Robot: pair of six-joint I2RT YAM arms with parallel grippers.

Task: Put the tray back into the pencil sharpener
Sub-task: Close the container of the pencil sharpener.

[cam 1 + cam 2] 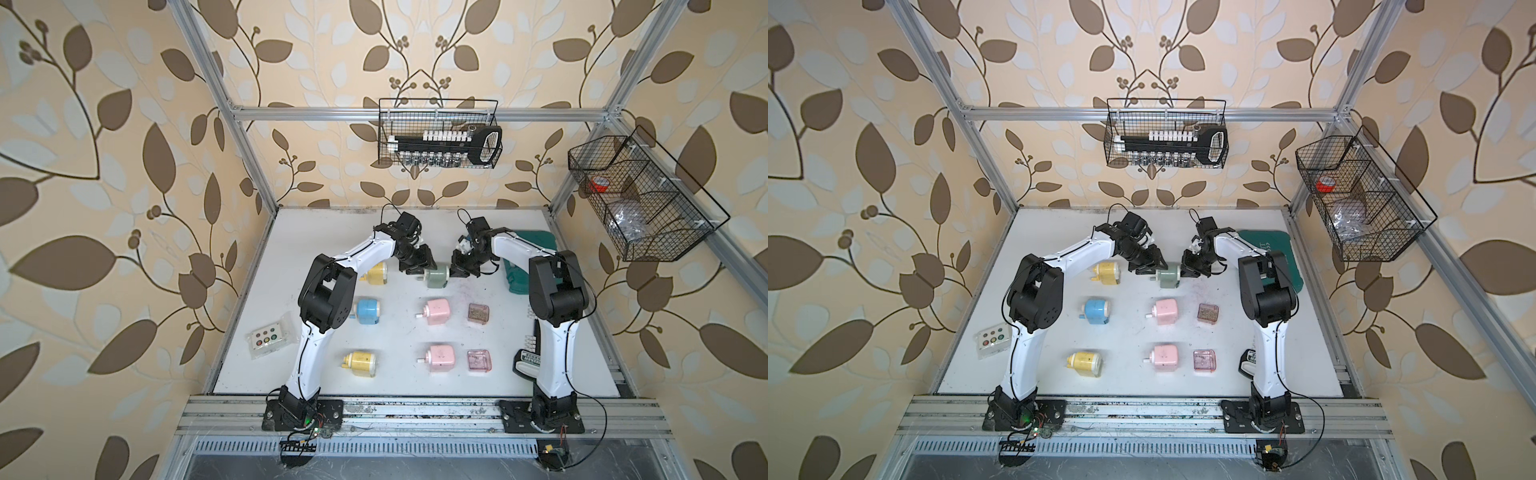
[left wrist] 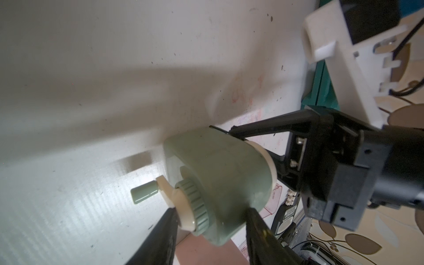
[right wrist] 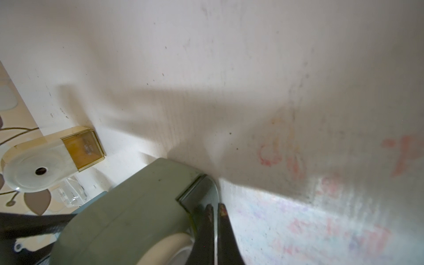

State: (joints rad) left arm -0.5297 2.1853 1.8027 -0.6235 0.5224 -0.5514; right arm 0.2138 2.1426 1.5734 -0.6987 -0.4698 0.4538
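Tray (image 3: 199, 191), a smoky translucent panel, was seen seated in the front of the rounded, matte sage-green sharpener (image 2: 218, 181) at the far middle of the table (image 1: 324, 232). Its ribbed crank end was clamped by the bent left gripper (image 2: 210, 212); the closed fingers of the right gripper (image 3: 215, 207) were set against the tray.

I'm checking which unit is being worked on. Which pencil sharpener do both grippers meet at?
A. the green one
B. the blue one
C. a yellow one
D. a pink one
A: in a top view the left gripper and the right gripper sit at opposite ends of the green sharpener, and the left wrist view shows it between the left fingers.
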